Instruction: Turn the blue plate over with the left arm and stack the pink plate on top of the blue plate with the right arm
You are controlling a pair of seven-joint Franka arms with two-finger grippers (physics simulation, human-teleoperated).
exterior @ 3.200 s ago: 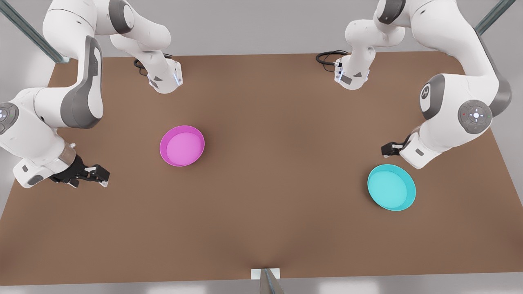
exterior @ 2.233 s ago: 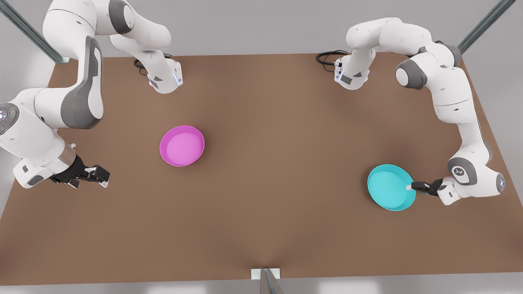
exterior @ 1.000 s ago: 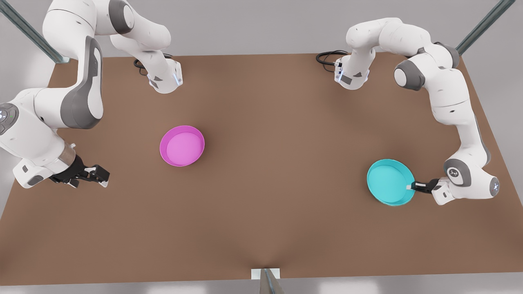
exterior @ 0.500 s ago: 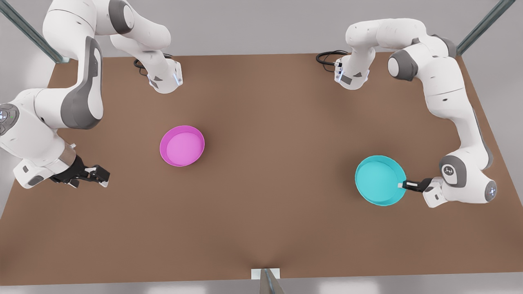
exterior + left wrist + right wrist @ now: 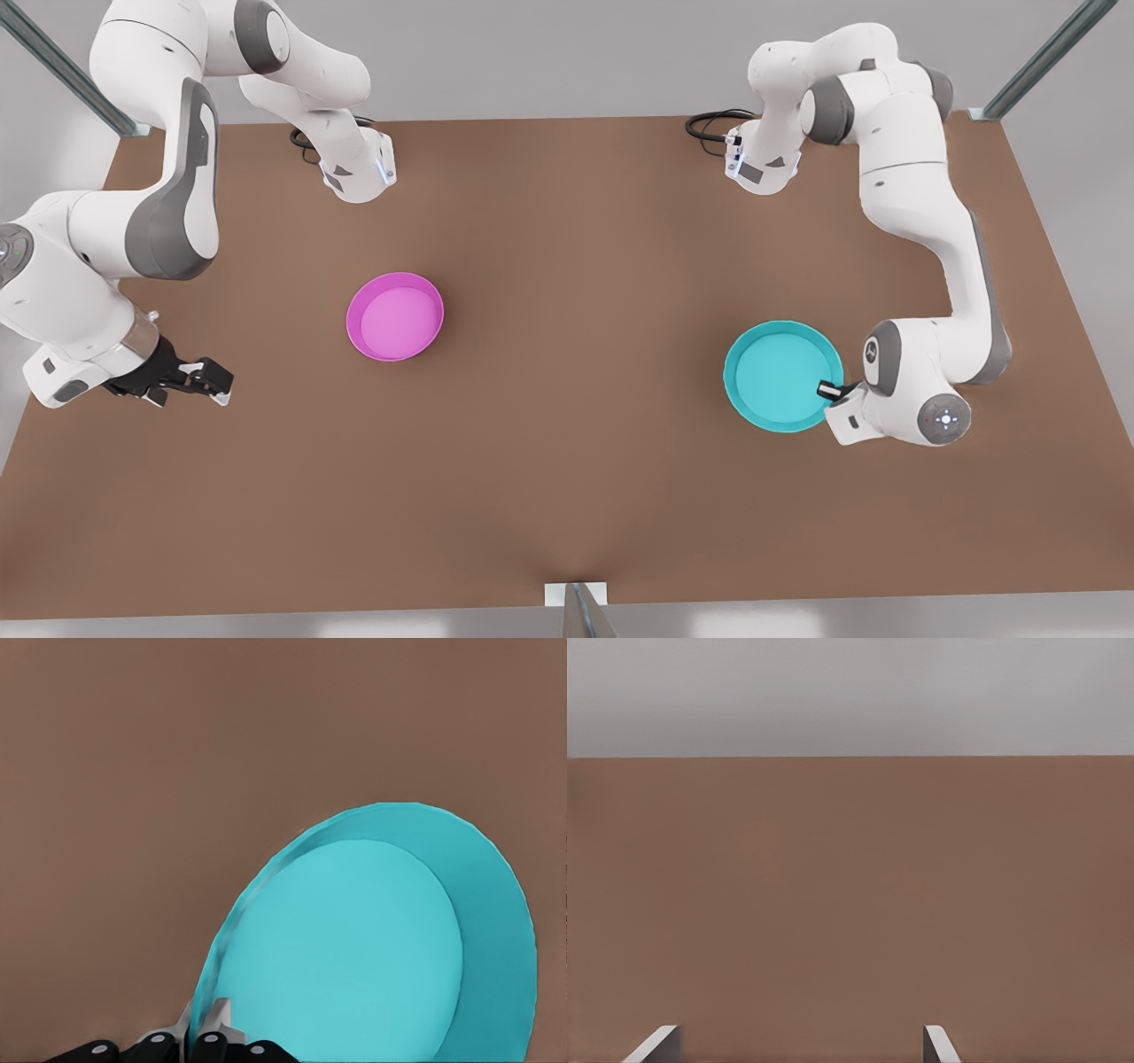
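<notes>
Blue plate (image 5: 780,375): rim is pinched between the narrow left jaws (image 5: 831,388), open side up. Pink plate (image 5: 395,315): set on the bench (image 5: 567,496), well apart from the wide-spread, waiting right jaws (image 5: 205,383).

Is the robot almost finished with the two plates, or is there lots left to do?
Lots left. Nothing is finished yet. In hand: the left tool is pinched on the blue plate at its rim, and the plate's open side faces up, so it is not flipped. Still to do: the flip, then the stacking. The pink plate sits alone on the table, and the right tool waits open, away from it.
</notes>
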